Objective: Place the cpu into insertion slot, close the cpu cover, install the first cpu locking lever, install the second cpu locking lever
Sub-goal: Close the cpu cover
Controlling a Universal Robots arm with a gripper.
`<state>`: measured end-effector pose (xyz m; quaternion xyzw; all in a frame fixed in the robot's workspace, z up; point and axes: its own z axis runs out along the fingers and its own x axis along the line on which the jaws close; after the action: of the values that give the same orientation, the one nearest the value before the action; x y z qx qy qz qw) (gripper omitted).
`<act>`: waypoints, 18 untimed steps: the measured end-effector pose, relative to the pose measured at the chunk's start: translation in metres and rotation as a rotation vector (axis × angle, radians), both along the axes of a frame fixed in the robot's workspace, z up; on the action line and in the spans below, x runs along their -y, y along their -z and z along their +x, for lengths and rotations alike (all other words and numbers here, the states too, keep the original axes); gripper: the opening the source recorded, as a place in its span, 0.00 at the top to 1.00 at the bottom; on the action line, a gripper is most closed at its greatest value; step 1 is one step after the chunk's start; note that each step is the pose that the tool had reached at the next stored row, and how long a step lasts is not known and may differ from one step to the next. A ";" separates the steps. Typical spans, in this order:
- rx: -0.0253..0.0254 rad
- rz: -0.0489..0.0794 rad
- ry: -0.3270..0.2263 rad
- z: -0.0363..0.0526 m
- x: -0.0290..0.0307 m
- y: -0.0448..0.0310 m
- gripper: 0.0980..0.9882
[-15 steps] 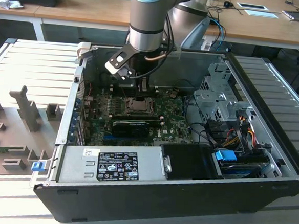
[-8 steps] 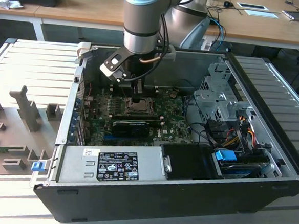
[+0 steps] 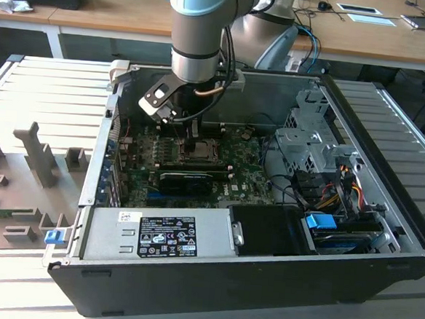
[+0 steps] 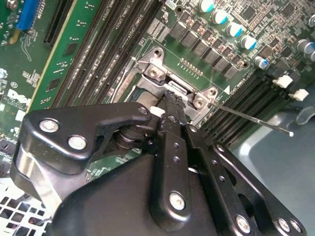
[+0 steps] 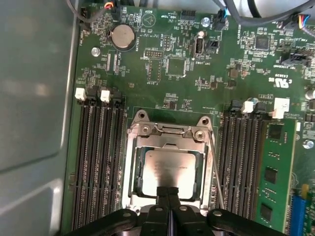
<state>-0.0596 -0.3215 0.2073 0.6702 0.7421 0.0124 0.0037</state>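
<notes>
– Where the arm point(image 3: 198, 34) reaches down into the open computer case point(image 3: 382, 237) on the slatted counter point(image 3: 27, 95), which part of the board lies beneath it?
– The insertion slot point(image 3: 197, 152), near the middle of the green motherboard point(image 5: 162, 64), flanked on two sides by banks of long black memory slots point(image 5: 98, 162).
– And the cpu?
– The cpu point(image 5: 170, 169) lies flat inside the slot, its pale metal face showing through the square window of the cpu cover point(image 5: 132, 169). The cover is down, lying level over the chip's margins.
– How does the hand stand?
– The hand point(image 5: 167, 191) has its two black fingers pressed together, with nothing between them. Their tips sit at the cover's edge opposite the two-screw bracket point(image 5: 170, 130), just overlapping the chip's border in the first wrist view; whether they press on the metal cannot be told.
– What of the locking lever?
– A thin wire locking lever point(image 5: 215, 169) runs along one side of the cover, starting at the bracket's corner. In the second wrist view its straight free end projects away from the socket, across the neighbouring black slots.
– Other landmarks?
– A round coin cell point(image 5: 122, 37) towards the board's edge farthest from the hand, one green memory module point(image 5: 273, 172) in an outer slot, and a grey power supply point(image 3: 156, 236) along the case's near edge in the exterior view
</notes>
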 end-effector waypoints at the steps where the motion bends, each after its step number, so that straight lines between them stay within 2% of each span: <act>1: 0.0001 0.000 0.000 0.0000 0.0000 0.0014 0.99; 4: -0.0004 -0.001 -0.001 -0.0002 0.0002 0.0031 0.99; 5: 0.0010 0.001 -0.001 0.0000 -0.0001 0.0014 0.99; 8: 0.0001 0.000 -0.001 -0.0001 0.0001 -0.0060 0.99; 9: 0.0002 0.000 -0.001 0.0003 0.0001 -0.0060 0.99; 18: -0.0004 0.003 -0.001 0.0162 0.0002 -0.0061 0.99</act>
<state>-0.0434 -0.3217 0.2134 0.6700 0.7423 0.0135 0.0024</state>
